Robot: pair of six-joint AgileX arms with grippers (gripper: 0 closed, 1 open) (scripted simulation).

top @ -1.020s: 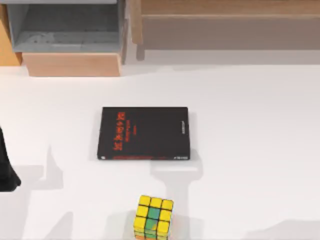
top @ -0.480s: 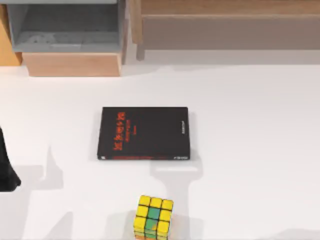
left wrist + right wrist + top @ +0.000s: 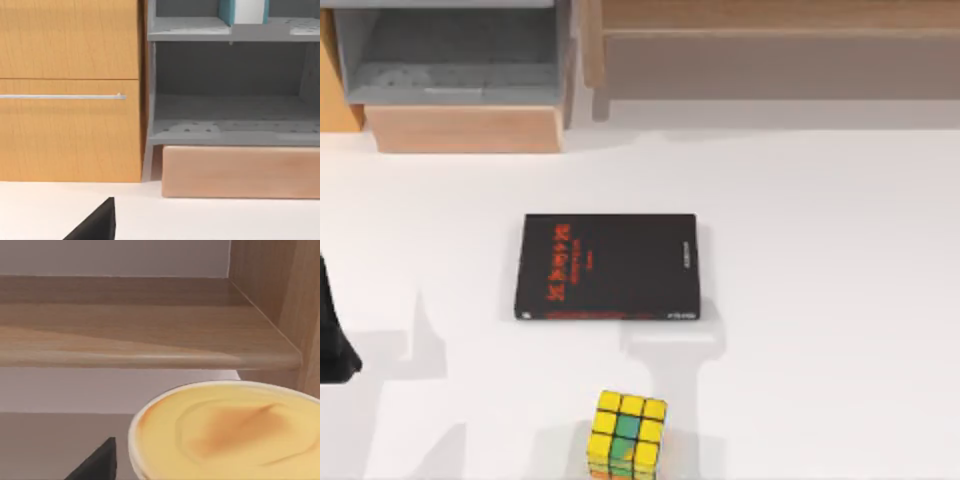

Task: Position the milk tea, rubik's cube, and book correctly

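Nothing on the surface (image 3: 820,300) has shifted in the last second: the rubik's cube (image 3: 627,434) sits by the near edge, below the black book (image 3: 608,266). The milk tea (image 3: 227,432) looms close before the right hand, under a wooden shelf (image 3: 140,340); whether either hand grips, I cannot tell. The light-blue book (image 3: 243,11) already stands in the grey cabinet (image 3: 230,130).

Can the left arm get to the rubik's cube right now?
Probably yes. The rubik's cube sits alone on bare white table at the near edge, the black book lies apart from it, and nothing stands between it and the left arm at the left edge.
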